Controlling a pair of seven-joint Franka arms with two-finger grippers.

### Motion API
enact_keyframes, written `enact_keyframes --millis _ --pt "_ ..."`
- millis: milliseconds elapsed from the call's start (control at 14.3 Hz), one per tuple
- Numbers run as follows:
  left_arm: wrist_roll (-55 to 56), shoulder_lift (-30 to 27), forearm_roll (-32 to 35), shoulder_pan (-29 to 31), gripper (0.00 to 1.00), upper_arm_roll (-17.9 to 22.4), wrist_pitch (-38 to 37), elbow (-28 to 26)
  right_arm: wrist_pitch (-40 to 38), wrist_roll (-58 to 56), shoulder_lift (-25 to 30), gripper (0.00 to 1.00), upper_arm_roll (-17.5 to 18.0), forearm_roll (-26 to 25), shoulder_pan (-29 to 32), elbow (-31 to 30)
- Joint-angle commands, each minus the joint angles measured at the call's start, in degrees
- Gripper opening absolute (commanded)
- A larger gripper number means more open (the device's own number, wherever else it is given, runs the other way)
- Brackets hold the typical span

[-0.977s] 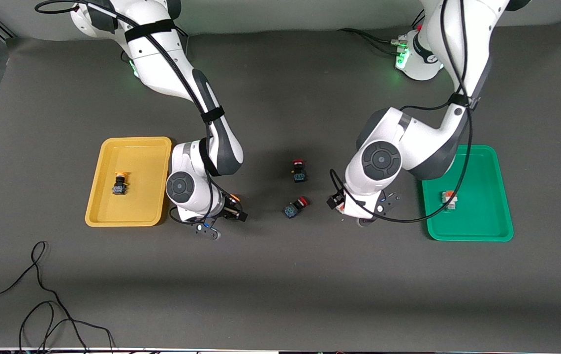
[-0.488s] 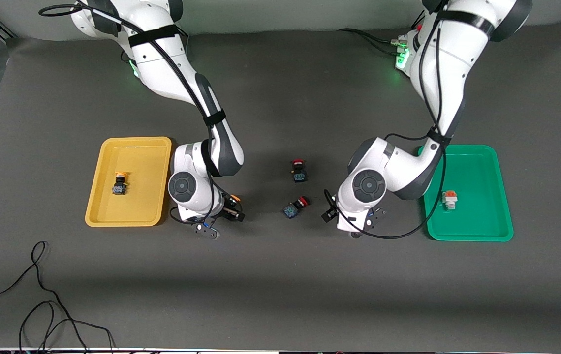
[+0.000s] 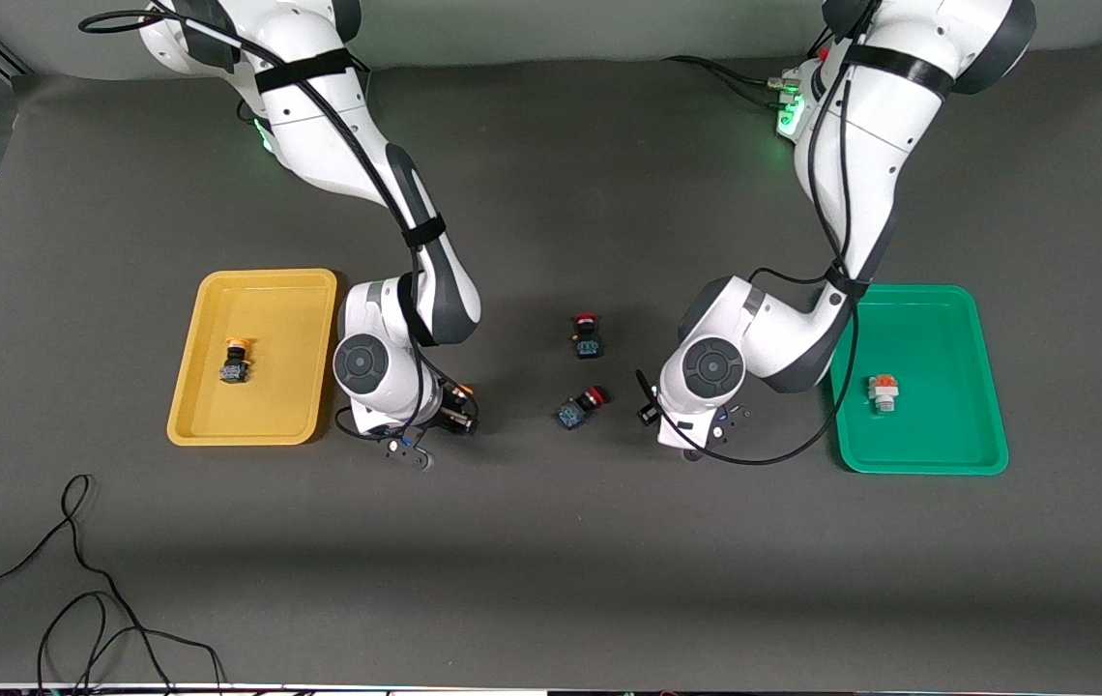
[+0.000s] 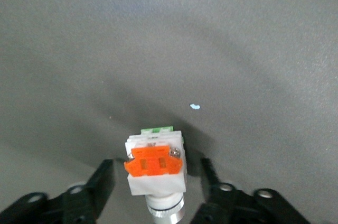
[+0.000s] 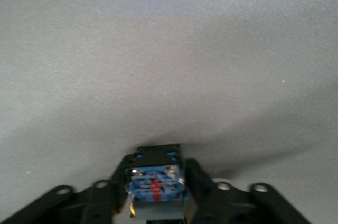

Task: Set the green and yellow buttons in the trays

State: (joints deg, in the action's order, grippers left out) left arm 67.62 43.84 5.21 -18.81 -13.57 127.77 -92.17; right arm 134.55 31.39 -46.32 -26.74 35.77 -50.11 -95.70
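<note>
Between the red-capped switches (image 3: 580,408) and the green tray (image 3: 918,290), low over the mat: my left gripper (image 3: 704,447). Fingers spread, one on each side of a green button (image 4: 156,168), apart from it on both sides, nothing held. Button lies on the mat, white body, orange block up, green tip pointing away from my wrist; its long axis runs along the slot between my fingers, so they would close across its short width. Judgement: squeeze, lift, carry toward the left arm's end of the table, where the green tray holds its twin (image 3: 883,391)

Just beside the yellow tray (image 3: 266,275), toward the table's middle: my right gripper (image 3: 449,420). Fingers closing around the black-blue body of a yellow button (image 5: 155,177), not yet holding it. Cannot tell whether it has left the mat. Tray rim is close by, another yellow-capped button (image 3: 235,360) inside. Each arm is the nearer one to its own tray

Risk, as I judge it: a small body twisting as my left fingers meet it
</note>
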Motion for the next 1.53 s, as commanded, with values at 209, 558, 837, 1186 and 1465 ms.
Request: enact_keyframes --millis 209,558,837,1186,1465 --pt "0.0 -4.1 1.0 -0.6 0.12 0.8 -4.3 1.1 -9.2 -6.2 6.7 0.0 -4.4 0.3 0.5 -0.4" --pt "-15.6 -16.3 -0.3 -0.4 0.0 0.5 -19.3 3.8 -28.9 -25.0 14.8 0.0 -20.0 -0.4 0.0 -1.1" --pt "-32.9 -22.8 -5.8 5.7 0.0 0.6 -29.7 3.7 -30.8 -41.6 16.4 0.0 -28.1 -1.6 -0.2 -7.5" --pt "-54.3 -25.0 -4.5 20.7 0.0 0.9 -37.9 2.7 -18.5 -51.8 16.3 0.0 -30.0 0.0 -0.2 -21.4" --pt "-68.8 -24.3 4.5 31.9 0.0 0.9 -32.7 -1.7 -11.5 -52.4 13.5 0.37 -25.9 4.1 -0.3 -24.2"
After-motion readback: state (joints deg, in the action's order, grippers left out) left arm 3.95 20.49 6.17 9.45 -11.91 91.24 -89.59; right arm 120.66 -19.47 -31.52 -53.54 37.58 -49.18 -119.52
